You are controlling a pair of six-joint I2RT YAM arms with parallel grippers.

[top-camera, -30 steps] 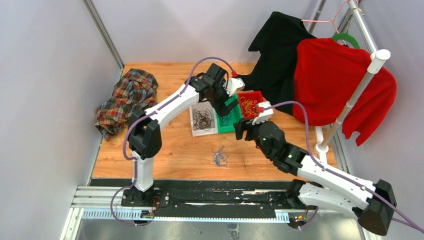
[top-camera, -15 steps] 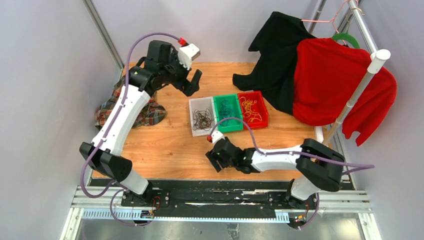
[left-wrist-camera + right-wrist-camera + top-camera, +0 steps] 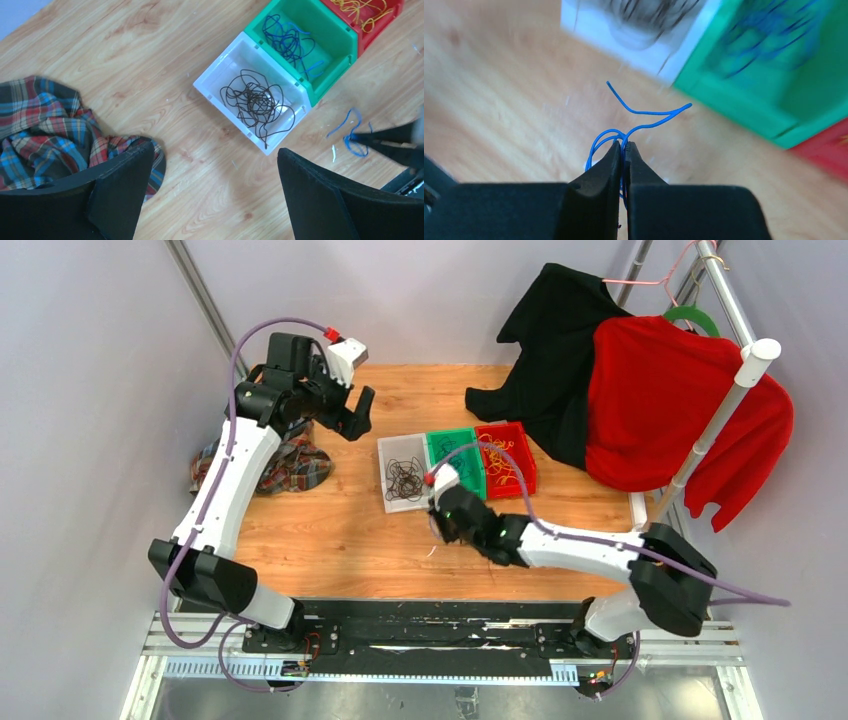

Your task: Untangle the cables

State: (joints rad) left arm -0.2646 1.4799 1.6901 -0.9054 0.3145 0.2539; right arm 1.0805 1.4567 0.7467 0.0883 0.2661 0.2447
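Few looped blue cables (image 3: 649, 112) | right end effector (image 3: 624, 146) pinching them | left end effector (image 3: 215, 152) spread

Wooden table (image 3: 330, 530), as I face it: crumpled plaid shirt (image 3: 300, 462) to my left; white bin (image 3: 235, 60), green bin (image 3: 330, 40) and red bin (image 3: 380, 24) touching in a row at centre; black garment (image 3: 520, 390) draped over far right.

No text, label, brand, number or sign can be read in any of the three views.
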